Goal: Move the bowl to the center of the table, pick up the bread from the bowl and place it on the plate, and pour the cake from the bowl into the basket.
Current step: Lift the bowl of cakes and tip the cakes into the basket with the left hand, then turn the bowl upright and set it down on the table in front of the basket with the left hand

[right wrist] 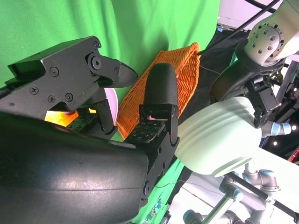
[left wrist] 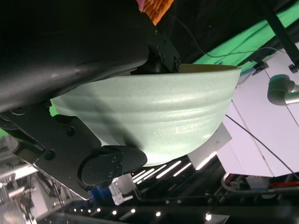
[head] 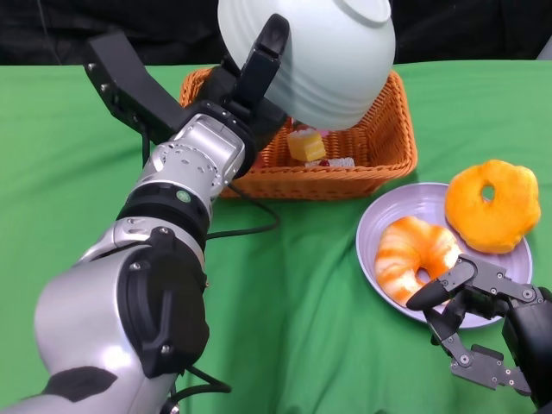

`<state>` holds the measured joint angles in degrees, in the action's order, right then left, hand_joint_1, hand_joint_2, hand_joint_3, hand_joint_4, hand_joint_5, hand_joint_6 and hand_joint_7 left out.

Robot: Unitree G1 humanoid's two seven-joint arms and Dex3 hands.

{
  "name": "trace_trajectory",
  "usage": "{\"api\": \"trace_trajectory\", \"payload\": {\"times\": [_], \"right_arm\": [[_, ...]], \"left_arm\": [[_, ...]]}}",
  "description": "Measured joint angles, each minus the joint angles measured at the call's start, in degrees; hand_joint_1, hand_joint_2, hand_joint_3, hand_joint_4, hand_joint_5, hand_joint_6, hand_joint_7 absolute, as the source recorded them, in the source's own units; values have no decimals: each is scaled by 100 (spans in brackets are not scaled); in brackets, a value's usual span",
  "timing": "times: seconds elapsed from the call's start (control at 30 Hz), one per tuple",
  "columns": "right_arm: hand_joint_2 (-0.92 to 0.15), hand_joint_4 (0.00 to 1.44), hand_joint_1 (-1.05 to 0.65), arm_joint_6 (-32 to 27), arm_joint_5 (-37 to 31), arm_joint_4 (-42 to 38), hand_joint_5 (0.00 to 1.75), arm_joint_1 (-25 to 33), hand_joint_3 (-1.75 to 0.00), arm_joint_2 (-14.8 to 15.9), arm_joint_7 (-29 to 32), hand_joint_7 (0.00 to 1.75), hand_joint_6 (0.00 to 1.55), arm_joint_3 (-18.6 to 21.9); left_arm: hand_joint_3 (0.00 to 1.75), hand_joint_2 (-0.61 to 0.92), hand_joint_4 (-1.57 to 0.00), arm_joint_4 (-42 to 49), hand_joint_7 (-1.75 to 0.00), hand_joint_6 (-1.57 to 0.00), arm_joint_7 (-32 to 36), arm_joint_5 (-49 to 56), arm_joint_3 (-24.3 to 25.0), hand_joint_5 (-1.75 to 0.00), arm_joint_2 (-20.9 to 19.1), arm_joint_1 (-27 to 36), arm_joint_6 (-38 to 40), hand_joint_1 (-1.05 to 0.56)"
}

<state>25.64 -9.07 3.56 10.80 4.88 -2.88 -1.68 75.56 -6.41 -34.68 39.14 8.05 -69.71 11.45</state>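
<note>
The left hand point(head: 250, 82) is gripping the bowl point(head: 319, 56) by its rim, fingers wrapping the ribbed outer wall, and is holding it tipped steeply over the basket point(head: 379, 151). The bowl's mouth is facing down and toward the basket's left side, so the pour is looking nearly done: a yellow piece of cake point(head: 306, 145) is lying inside the basket, with another small red-and-white piece beside it. Whether anything is remaining in the bowl I cannot tell, since its inside is hidden. The bowl is pale green, speckled, with shallow ridges, and is looking smooth and rigid.

The right hand point(head: 479, 332) is hovering in front of the basket, at the near edge of the plate point(head: 371, 246), fingers closed and holding nothing. On the plate, the striped bread point(head: 414, 254) is lying beside an orange ring-shaped pastry point(head: 493, 205), so the bread step is appearing finished. What is probably left is righting the bowl and setting it down.
</note>
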Motion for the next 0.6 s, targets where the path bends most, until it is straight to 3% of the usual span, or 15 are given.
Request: {"api": "trace_trajectory", "payload": {"times": [0.37, 0.6], "right_arm": [[-67, 77, -5, 17, -36, -1, 154, -9, -79, 2, 14, 121, 74, 1], [-68, 77, -4, 17, -58, -1, 154, -9, -78, 2, 14, 120, 74, -16]], "left_arm": [[60, 90, -85, 2, -175, -62, 52, -1, 66, -175, 3, -7, 241, -23], [60, 87, -80, -85, -164, -66, -508, 260, -396, -175, -44, -65, 264, -22]]}}
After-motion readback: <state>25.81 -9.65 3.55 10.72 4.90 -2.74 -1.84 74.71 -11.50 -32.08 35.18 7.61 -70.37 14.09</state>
